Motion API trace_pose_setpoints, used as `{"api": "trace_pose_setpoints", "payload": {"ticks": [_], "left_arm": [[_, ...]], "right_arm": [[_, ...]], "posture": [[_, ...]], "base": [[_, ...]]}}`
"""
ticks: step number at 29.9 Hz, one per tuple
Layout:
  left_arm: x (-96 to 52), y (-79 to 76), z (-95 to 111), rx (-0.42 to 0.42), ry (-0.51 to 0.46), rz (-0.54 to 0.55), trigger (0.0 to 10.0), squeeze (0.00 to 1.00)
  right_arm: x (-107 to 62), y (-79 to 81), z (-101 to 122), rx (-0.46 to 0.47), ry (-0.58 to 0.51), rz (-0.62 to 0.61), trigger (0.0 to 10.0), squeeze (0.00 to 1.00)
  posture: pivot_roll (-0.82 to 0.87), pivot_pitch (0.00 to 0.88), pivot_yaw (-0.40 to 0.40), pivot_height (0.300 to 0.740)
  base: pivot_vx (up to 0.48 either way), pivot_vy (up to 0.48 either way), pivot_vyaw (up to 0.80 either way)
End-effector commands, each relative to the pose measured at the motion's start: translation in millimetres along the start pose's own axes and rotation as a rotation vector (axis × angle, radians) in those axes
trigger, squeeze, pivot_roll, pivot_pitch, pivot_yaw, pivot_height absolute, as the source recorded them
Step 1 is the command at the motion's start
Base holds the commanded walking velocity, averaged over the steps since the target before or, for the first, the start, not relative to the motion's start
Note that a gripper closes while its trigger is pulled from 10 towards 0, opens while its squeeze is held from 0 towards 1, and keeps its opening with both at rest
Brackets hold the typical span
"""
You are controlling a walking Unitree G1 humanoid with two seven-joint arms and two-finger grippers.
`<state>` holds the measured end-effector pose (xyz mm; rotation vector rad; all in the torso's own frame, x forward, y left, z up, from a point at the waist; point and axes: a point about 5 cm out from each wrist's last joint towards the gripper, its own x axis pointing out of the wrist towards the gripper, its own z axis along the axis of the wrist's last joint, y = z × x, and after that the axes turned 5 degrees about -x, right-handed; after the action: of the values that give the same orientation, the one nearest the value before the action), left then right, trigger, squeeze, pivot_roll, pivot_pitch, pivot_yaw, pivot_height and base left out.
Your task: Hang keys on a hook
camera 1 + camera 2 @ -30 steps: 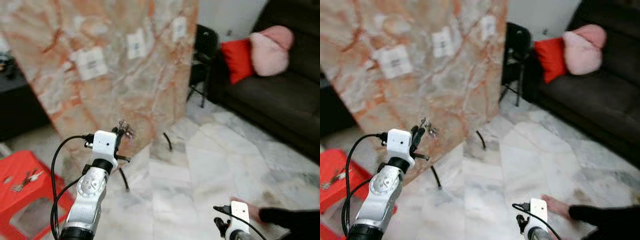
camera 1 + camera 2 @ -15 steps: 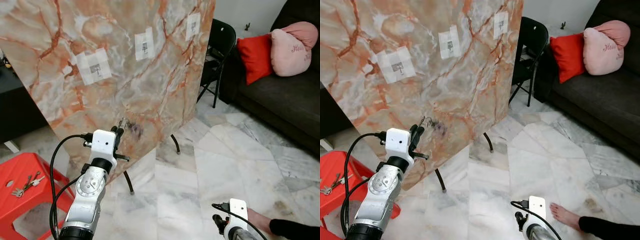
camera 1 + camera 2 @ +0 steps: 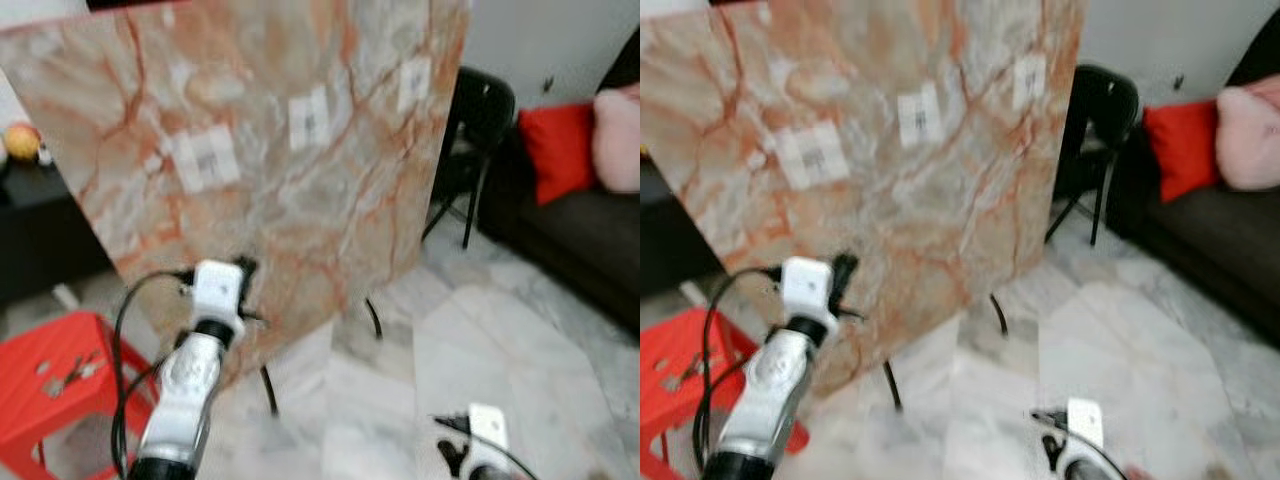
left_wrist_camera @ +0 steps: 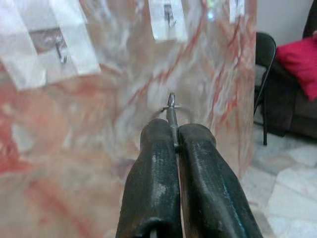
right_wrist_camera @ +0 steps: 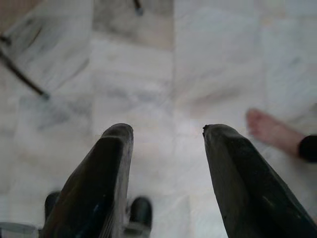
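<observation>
carrying what looks like a blurred key pinched in its left gripper, the robot must next raise it to a taped hook on the marble board.

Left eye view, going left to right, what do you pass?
Red stool → left gripper in front of the marble board → black folding chair → red cushion → pink cushion.
</observation>
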<state>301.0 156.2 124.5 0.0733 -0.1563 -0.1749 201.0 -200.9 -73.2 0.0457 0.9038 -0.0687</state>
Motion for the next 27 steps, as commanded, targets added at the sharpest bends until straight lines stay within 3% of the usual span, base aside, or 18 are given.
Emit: {"api": "trace_pose_setpoints", "payload": {"ticks": [1,6,14,27], "left_arm": [[0.3,8.5,5.8,0.014,-0.021,0.022,10.0,0.00],[-0.5,10.8,5.4,0.014,-0.018,0.033,10.0,0.00],[0.7,10.6,7.8,0.014,-0.028,0.037,10.0,0.00],[4.4,10.5,16.9,0.006,-0.070,0.051,10.0,0.00]], "right_arm": [[1.8,10.5,4.1,-0.001,-0.012,0.023,10.0,0.00],[1.8,10.5,4.5,-0.011,-0.014,0.022,10.0,0.00],[1.7,11.0,4.9,0.004,-0.023,0.027,10.0,0.00],[1.7,10.9,4.8,0.006,-0.022,0.025,10.0,0.00]], "posture": [[0.10,0.000,-0.071,0.740],[0.10,0.000,-0.070,0.740],[0.10,0.000,-0.069,0.740],[0.10,0.000,-0.070,0.740]], "base": [[0.319,0.000,0.00],[0.316,0.000,0.00],[0.310,0.000,0.51],[0.000,0.000,0.00]]}}
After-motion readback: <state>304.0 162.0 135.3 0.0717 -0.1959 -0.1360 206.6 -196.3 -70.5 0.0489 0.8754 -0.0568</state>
